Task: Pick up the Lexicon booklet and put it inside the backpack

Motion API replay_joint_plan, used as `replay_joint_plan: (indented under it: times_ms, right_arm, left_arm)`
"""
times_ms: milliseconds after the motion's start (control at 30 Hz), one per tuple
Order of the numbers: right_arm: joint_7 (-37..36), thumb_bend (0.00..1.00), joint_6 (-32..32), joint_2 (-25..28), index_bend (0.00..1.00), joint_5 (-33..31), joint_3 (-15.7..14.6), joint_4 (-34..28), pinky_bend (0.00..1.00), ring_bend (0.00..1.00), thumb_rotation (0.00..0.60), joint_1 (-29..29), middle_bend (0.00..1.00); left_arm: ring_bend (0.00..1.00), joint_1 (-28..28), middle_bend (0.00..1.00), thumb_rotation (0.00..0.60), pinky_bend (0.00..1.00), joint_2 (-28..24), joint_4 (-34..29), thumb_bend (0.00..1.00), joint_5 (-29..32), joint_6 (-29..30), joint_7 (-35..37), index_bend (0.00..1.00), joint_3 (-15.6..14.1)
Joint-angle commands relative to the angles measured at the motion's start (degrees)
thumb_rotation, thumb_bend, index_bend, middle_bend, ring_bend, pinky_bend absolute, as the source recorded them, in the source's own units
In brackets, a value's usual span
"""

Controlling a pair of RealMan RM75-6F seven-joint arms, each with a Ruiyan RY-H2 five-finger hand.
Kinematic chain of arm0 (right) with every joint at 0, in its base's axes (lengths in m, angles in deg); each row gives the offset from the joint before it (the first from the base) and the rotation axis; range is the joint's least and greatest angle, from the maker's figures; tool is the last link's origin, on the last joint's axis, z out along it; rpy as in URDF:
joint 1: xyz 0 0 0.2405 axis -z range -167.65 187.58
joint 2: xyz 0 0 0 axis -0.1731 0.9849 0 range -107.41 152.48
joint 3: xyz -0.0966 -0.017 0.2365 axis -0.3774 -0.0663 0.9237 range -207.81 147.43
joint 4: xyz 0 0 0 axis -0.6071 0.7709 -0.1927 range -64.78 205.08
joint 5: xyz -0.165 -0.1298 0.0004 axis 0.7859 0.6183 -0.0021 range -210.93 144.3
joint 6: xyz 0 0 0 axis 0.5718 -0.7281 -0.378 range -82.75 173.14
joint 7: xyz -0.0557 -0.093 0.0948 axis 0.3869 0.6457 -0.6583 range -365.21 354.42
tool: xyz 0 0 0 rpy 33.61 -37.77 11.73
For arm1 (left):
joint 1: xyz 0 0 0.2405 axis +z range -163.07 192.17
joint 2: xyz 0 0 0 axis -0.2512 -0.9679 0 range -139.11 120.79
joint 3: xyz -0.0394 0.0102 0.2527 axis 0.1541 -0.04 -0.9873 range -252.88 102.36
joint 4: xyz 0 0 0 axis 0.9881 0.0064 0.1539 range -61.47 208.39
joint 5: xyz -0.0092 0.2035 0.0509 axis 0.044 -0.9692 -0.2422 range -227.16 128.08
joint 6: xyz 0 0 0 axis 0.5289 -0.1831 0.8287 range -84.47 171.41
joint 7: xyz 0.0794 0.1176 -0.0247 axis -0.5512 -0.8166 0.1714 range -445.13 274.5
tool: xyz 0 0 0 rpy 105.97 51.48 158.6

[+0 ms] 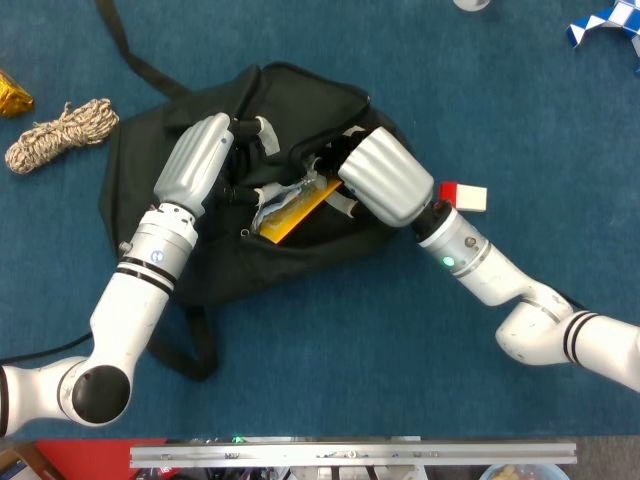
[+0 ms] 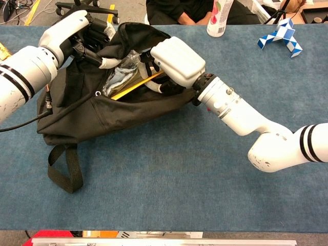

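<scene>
Your right hand [image 1: 385, 175] is at the mouth of the backpack [image 2: 87, 110], its fingers curled down around the far end of the Lexicon booklet [image 1: 292, 207], which it grips. In the chest view the same hand [image 2: 177, 59] covers the right end of the opening, and the booklet [image 2: 134, 86] shows as a thin yellow strip slanting from under the hand toward the near left, most of it already inside the bag. Just beside the yellow strip, toward the far left, lies something clear and crinkled [image 2: 120, 74]; you cannot tell what it is.

Your left hand [image 1: 198, 163] is on the left side of the opening, its dark fingers [image 2: 95, 36] curled over the far left rim of the bag, holding the fabric up so the mouth is spread.

The backpack lies flat on the blue table [image 1: 330, 360], with a strap loop [image 2: 64, 171] trailing toward the near left.

To the right of your right forearm a small red and white object [image 1: 463, 195] sits on the table. At the far left lie a coil of rope [image 1: 60, 135] and a gold wrapper [image 1: 12, 92]; at the far right, a blue and white twisted puzzle [image 2: 281, 36].
</scene>
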Motion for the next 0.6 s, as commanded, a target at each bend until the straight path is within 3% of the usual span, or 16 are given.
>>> replay_joint_plan:
  times_ms: [33,600]
  right_arm:
    - [-2.32,0.66,-0.59,-1.31,0.73,0.07,-0.52,1.95,0.77,0.59,0.6,0.1,0.64]
    - [-13.79,0.61,-1.95,-2.37,0.73,-1.91,-0.34,3.89,0.77,0.59,0.6,1.43,0.64]
  left_arm:
    - [0.75,-0.05,0.72,0.6,0.94,-0.03,-0.01,0.34,0.05,-0.07,0.01,0.62,-0.02]
    - [0.73,-0.25,0.72,0.6,0.93,-0.26,-0.5,0.34,0.23,0.27,-0.35,0.62,-0.15]
